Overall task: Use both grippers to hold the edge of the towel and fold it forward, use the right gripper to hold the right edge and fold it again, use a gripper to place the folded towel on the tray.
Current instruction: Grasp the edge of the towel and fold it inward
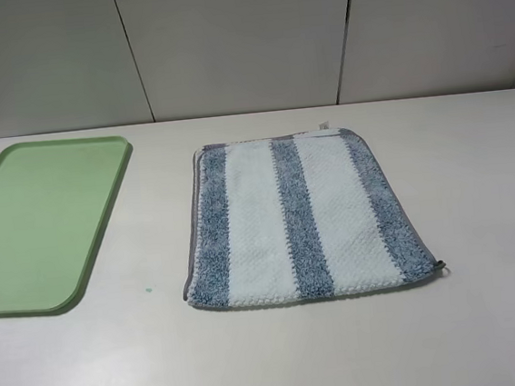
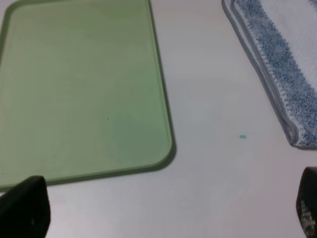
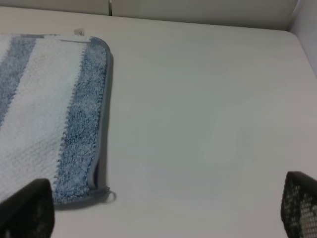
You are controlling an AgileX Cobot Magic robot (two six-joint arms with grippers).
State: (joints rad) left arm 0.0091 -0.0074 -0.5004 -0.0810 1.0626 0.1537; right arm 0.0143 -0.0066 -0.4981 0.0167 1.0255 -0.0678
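**Towel of fluffy blue-grey and white striped terry (image 1: 296, 217) lies flat, between where my two pincers look down**

The towel is spread on the plain white surface (image 1: 488, 317), a little right of centre, well apart from the flat light-green plastic tray (image 1: 41, 223) on the left. Its stripes run away from me, so the grey-bound near edge (image 1: 304, 296) runs crosswise in front of the rig, one corner for each arm.

Neither arm reaches into the high view. Through the left wrist camera I see the left pincer (image 2: 166, 210) with its black fingers spread wide and nothing between them. It hangs over bare surface between the tray's rounded corner and the towel's left near corner. The right pincer (image 3: 162, 208) is just as wide and just as empty, over bare surface beside the towel's right near corner, where the small loop tag (image 3: 111, 196) sticks out.

My judgement: the coming move turns on that crosswise edge. Both arms sit outboard of it, so each must come inward and down to its own corner. The two look about equally near. The tray does not matter until the folding is done.
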